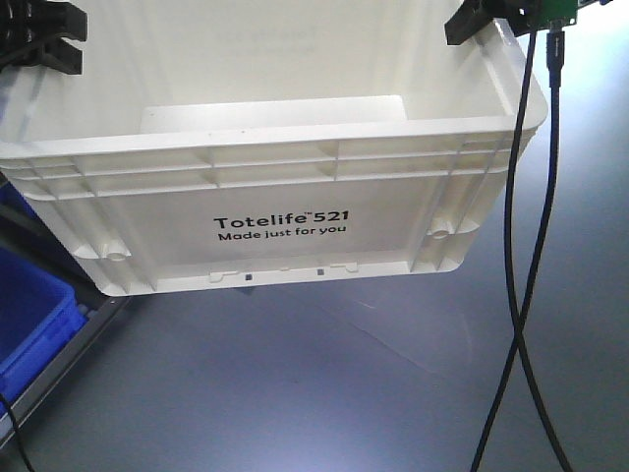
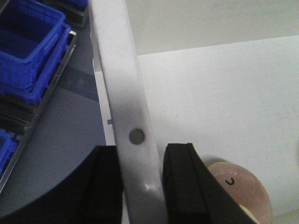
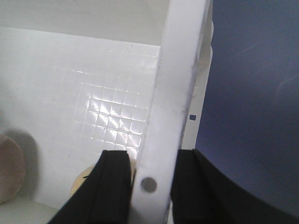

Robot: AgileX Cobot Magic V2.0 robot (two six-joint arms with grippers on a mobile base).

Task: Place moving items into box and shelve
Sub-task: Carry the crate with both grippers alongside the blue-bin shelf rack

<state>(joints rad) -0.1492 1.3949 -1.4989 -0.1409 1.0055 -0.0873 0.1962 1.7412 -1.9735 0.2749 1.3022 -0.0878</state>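
While the left claw is clamping one side rim of the box and the right claw is clamping the opposite rim, the white ribbed box is spanning lengthwise between them. Inside, the mauve-brown plush is lying just below the left claw, a yellowish plush below the right.

Smooth white ribbed plastic crate, faintly glossy.
Its floor shines in a moulded grid; mauve round plush toy looks soft, matt.
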